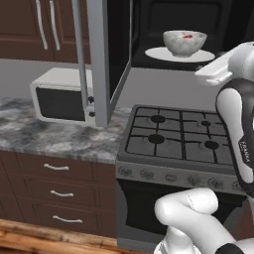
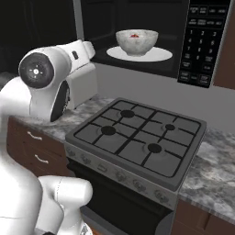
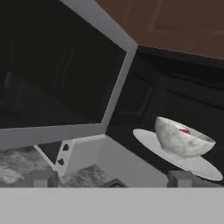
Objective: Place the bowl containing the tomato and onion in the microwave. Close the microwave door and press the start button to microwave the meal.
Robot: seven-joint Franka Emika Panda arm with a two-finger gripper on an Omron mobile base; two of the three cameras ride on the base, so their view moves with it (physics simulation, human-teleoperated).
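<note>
Speckled stone bowl sits on the turntable inside the microwave, centre-right of my hand view. Microwave door stands swung open, upper left, edge toward me; my tool hangs below it, tips apart, empty.

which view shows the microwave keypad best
The right base view: the keypad faces the camera, its rows of buttons plain beside the cavity with the bowl. The left base view and hand view take in the cavity and bowl but none of the buttons.
</note>
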